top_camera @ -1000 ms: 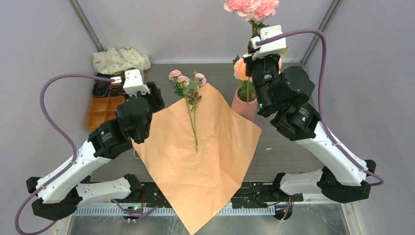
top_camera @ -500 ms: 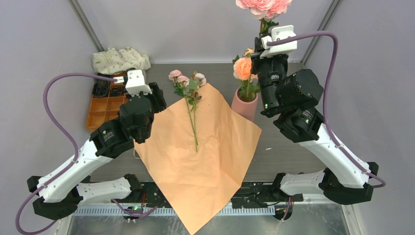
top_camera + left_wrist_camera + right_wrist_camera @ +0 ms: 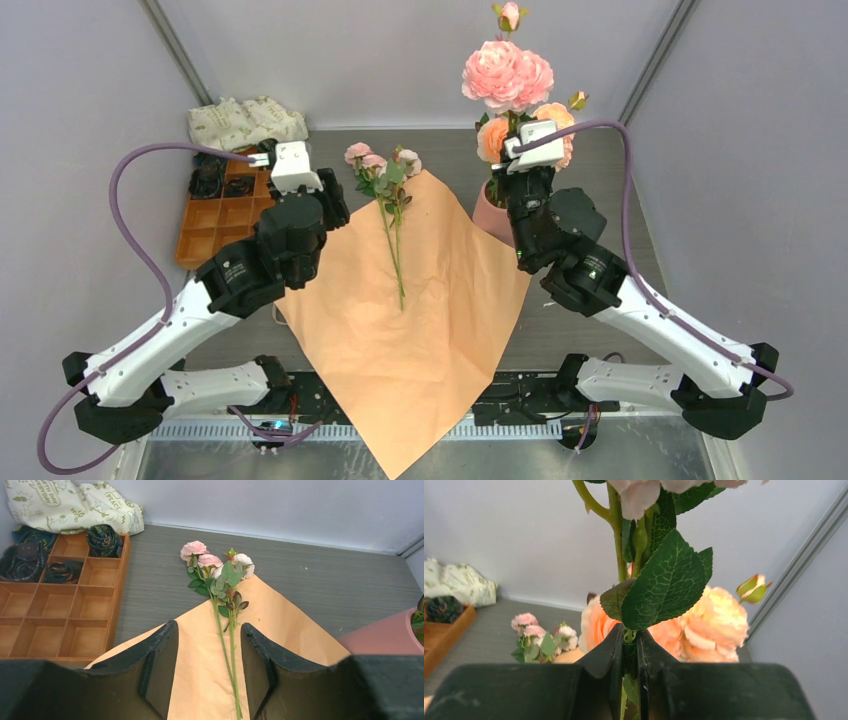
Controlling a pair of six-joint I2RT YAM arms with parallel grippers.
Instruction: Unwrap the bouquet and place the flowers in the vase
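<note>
step: big pink rose [image 3: 505, 72] into vase [image 3: 490, 215] | right end effector [image 3: 629, 652]: nipped tight on its stem, over the vase, 1 o'clock of the paper [image 3: 420, 330] | left end effector [image 3: 208, 650]: jaws apart, empty | tip: lower straight, seat the stem, then release | small roses [image 3: 215, 570] lie at the paper's 12 o'clock

Overhead view looks down; wrist views forward, sharing flowers [image 3: 210, 561].

We read this as a robotics lab test cell (a bare, boxed-in one): plain pale grey wall panels [image 3: 70, 150] joined by slanted metal struts [image 3: 169, 45] enclose a grey wood-grain tabletop [image 3: 445, 150], where two white-and-black robot arms [image 3: 190, 320] trail purple cables [image 3: 125, 215].
</note>
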